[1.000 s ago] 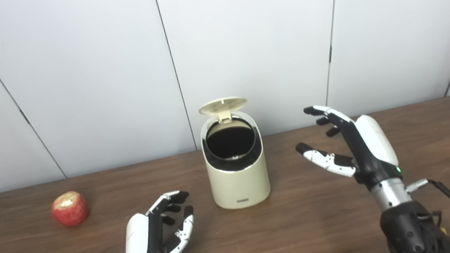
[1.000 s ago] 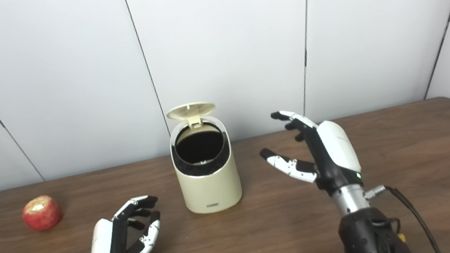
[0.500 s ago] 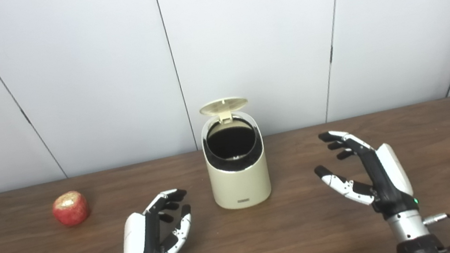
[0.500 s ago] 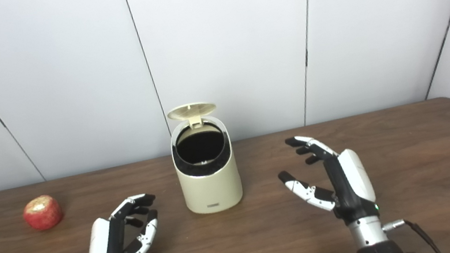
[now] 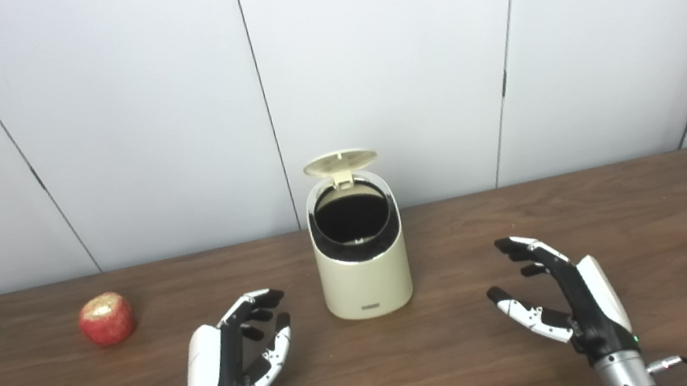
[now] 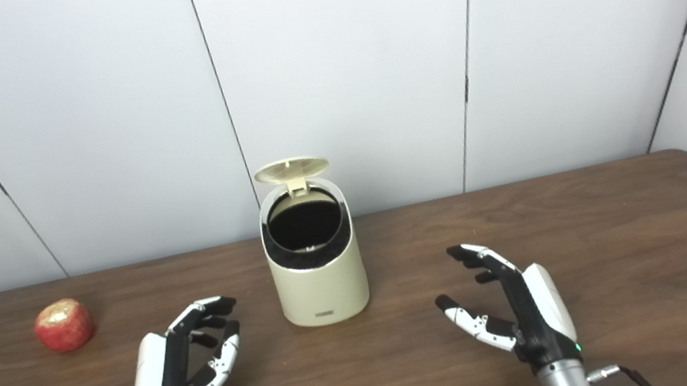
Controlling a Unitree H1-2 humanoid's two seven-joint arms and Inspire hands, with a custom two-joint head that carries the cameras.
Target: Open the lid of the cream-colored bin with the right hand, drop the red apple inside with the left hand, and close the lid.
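I see the bin [image 5: 362, 265] with its lid [image 5: 340, 162] up; the apple [image 5: 106, 318] lies far left; my left hand [image 5: 233, 363] is partly closed and my right hand [image 5: 568, 306] partly open, both holding nothing.

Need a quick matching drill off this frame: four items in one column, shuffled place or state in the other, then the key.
Items:
1. red apple
2. lid
3. left hand
4. right hand

States:
A. flipped up behind the cream-colored bin mouth
B. partly open, holding nothing, right of the bin
C. on the table, far left, untouched
D. partly closed, holding nothing, between apple and bin

Pairs: 1-C, 2-A, 3-D, 4-B
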